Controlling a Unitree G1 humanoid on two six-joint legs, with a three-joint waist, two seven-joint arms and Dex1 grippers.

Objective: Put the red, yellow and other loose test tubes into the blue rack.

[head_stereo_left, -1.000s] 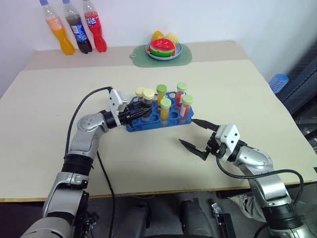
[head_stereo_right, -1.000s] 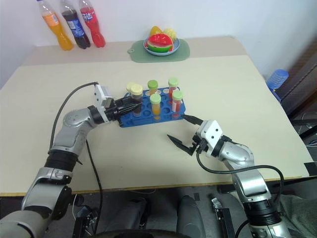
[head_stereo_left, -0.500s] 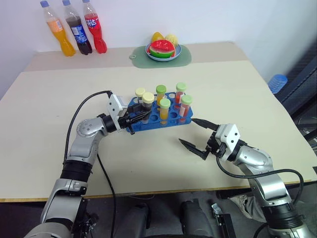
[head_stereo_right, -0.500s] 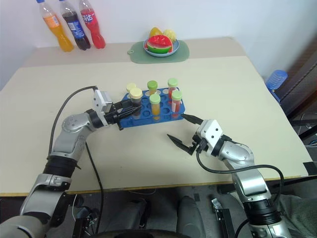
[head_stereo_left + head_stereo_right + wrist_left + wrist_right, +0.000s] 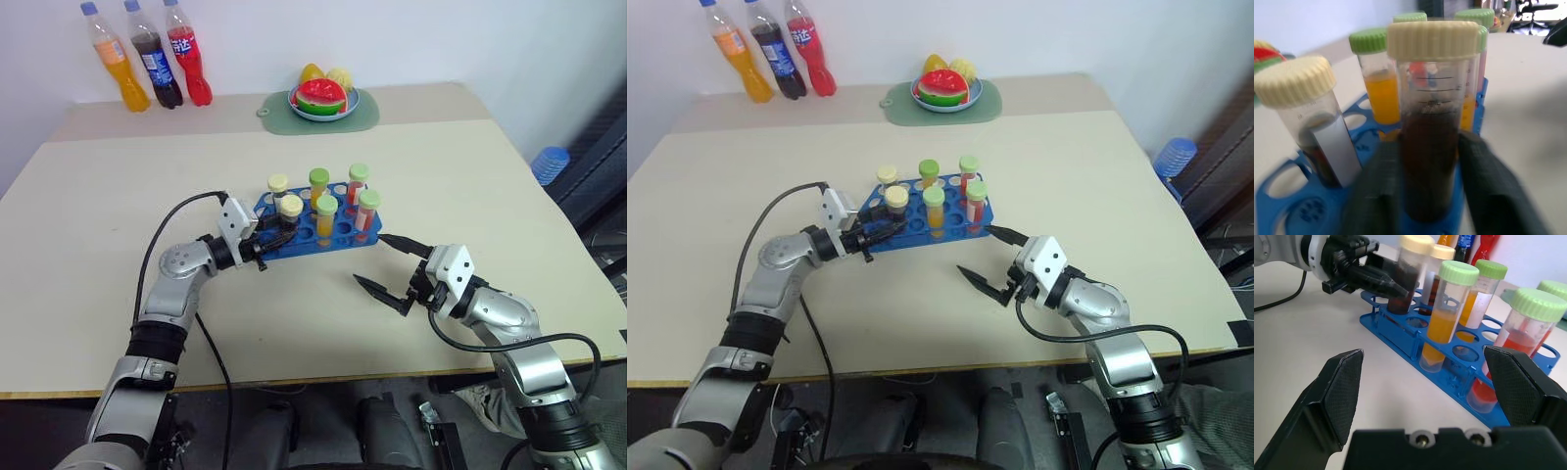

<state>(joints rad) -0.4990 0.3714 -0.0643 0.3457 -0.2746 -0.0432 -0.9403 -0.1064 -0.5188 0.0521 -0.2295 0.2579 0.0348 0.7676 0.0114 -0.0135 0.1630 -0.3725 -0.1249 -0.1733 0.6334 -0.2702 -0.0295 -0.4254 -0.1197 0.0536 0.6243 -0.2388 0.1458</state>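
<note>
Left gripper (image 5: 272,236) at the blue rack (image 5: 312,231), its fingers either side of a dark tube (image 5: 1431,122); whether they press it or have let go I cannot tell.

That tube stands upright, cream cap on top, base in a hole at the rack's left end near the front, the rack lying mid-table with its long side across. Just beside it stands a second cream-capped tube (image 5: 1310,121); four green-capped tubes, orange (image 5: 325,217) and red (image 5: 366,211) among them, also stand upright. Right gripper (image 5: 388,266) hovers near the rack's right end, fingers spread wide, holding nothing. At the beige table (image 5: 470,176) far edge stand three bottles (image 5: 145,66) and a plate of fruit (image 5: 324,96) on a green mat, against a white wall.
</note>
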